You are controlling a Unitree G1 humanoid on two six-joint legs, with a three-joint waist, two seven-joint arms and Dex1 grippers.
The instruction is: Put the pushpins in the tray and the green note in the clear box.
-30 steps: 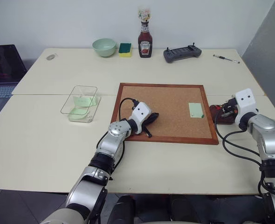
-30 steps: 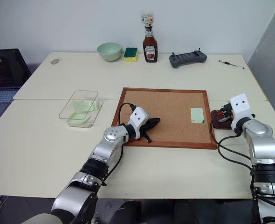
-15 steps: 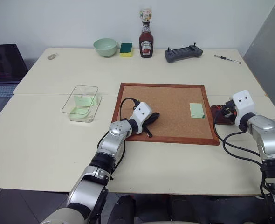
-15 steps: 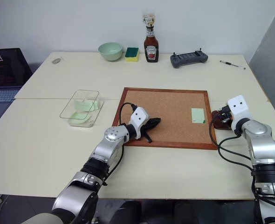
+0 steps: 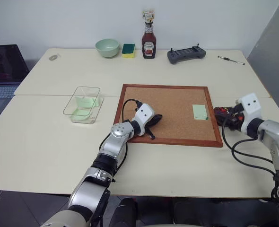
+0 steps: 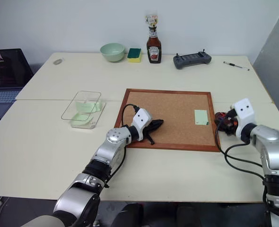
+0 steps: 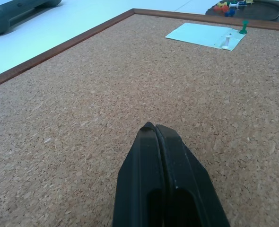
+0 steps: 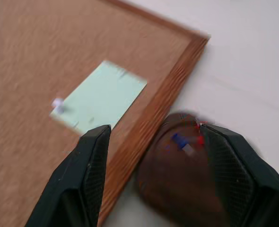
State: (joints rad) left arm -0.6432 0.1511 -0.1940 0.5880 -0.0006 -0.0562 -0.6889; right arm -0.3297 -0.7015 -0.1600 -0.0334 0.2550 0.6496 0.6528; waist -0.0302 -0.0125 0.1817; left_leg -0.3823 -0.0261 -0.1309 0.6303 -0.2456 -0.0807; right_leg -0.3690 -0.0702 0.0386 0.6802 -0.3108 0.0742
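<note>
While the left gripper (image 7: 156,130) lay with its fingers pressed together on the corkboard (image 5: 172,101), well apart from the green note (image 5: 199,111) pinned near the board's right edge, the right gripper (image 8: 153,137) hung with its fingers spread above the tray (image 8: 177,179). The tray sat on the table just outside the board's right frame, holding pushpins (image 8: 179,140). The clear box (image 5: 82,104) stood left of the board, holding pale green slips.
</note>
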